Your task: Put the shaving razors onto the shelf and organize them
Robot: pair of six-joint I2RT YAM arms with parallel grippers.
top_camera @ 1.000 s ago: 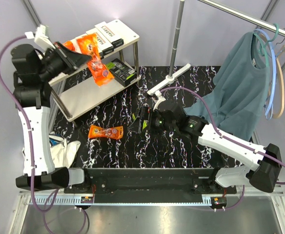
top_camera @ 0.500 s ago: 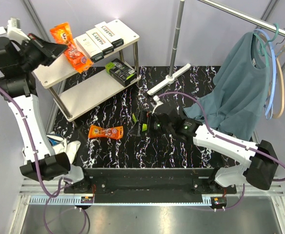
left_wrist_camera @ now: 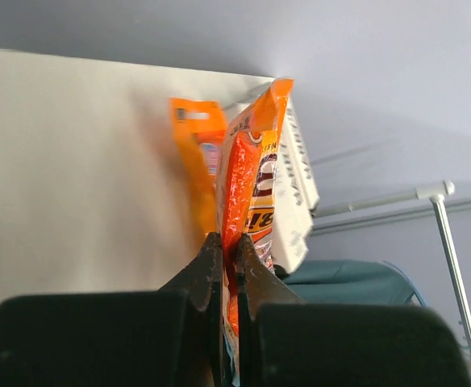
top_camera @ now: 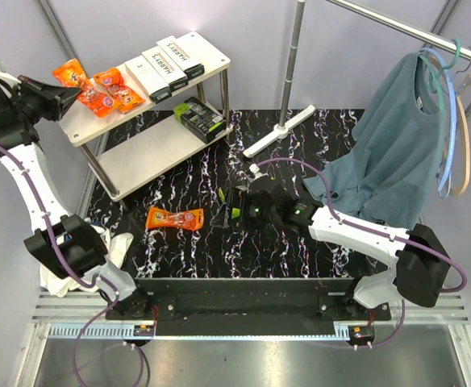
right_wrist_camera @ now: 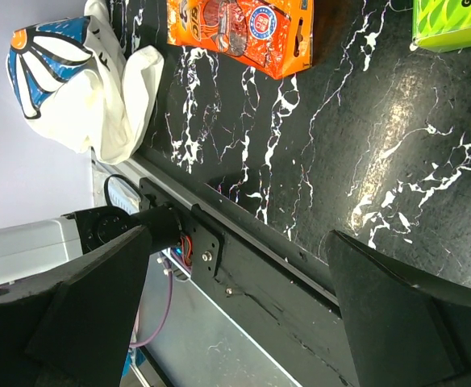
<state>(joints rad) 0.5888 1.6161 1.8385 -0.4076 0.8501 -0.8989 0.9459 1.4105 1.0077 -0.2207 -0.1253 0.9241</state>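
My left gripper (top_camera: pixel 56 90) is shut on an orange packet (left_wrist_camera: pixel 248 181), held edge-on at the left end of the shelf's top board (top_camera: pixel 207 50). A second orange packet lies there and shows behind the held one. White HARRY'S boxes (top_camera: pixel 167 60) lie on the same board (left_wrist_camera: pixel 74 177) and also show in the left wrist view (left_wrist_camera: pixel 298 181). A black-and-lime pack (top_camera: pixel 200 118) sits on the lower board (top_camera: pixel 147 157). My right gripper (top_camera: pixel 237 203) is open, low beside another lime pack (top_camera: pixel 226 206) on the table. One orange packet (top_camera: pixel 175 218) lies on the table, and the right wrist view (right_wrist_camera: pixel 243 32) shows it too.
A white T-shaped rack foot (top_camera: pixel 280 133) and its pole (top_camera: pixel 294 56) stand behind the right arm. A teal shirt (top_camera: pixel 397 149) hangs from the rail at the right. A white crumpled bag (top_camera: pixel 98 246) lies at the table's front left edge (right_wrist_camera: pixel 219 218).
My left arm has swung left and back, carrying one orange packet from in front of the shelf to the top board's left end. My right gripper has sunk lower.
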